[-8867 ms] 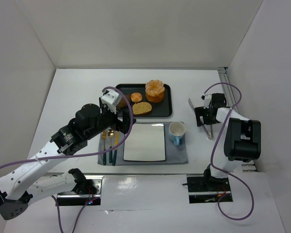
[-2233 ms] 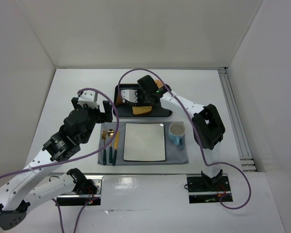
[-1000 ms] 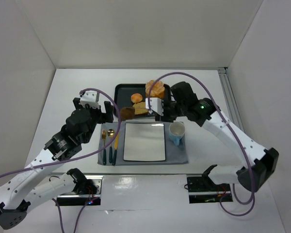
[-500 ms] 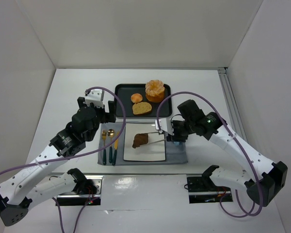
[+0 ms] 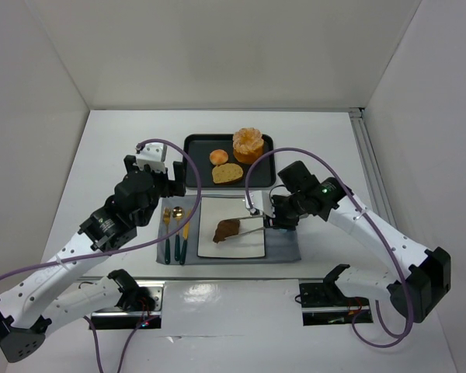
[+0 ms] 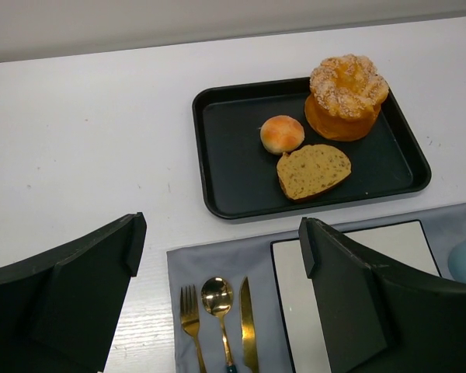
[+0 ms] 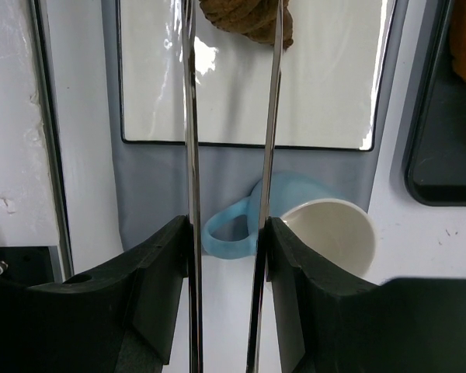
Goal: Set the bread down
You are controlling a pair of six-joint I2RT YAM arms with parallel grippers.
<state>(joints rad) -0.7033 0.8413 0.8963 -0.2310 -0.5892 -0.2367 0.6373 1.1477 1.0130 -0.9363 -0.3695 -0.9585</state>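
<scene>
The bread (image 5: 227, 229) is a dark brown ridged pastry, pinched between the tips of long metal tongs (image 5: 250, 225) over the white plate (image 5: 237, 249). Whether it touches the plate I cannot tell. My right gripper (image 5: 273, 220) is shut on the tongs' handles, over the cup. In the right wrist view the two tong blades (image 7: 189, 116) run from my right gripper (image 7: 227, 225) up to the bread (image 7: 245, 19) above the plate (image 7: 241, 93). My left gripper (image 5: 157, 172) hangs open and holds nothing, left of the tray; in its own view the left gripper (image 6: 221, 225) is over the mat.
A black tray (image 5: 196, 159) behind the plate holds a round orange bun (image 5: 218, 156), a tan slice (image 5: 227, 172) and a large orange pastry (image 5: 248, 144). A gold fork, spoon and knife (image 5: 175, 225) lie on the grey mat (image 5: 283, 247). A blue cup (image 7: 326, 233) sits right of the plate.
The right arm carried the bread in the tongs from the tray's left end to over the plate, then shifted slightly toward the near side. The left arm moved sideways.
</scene>
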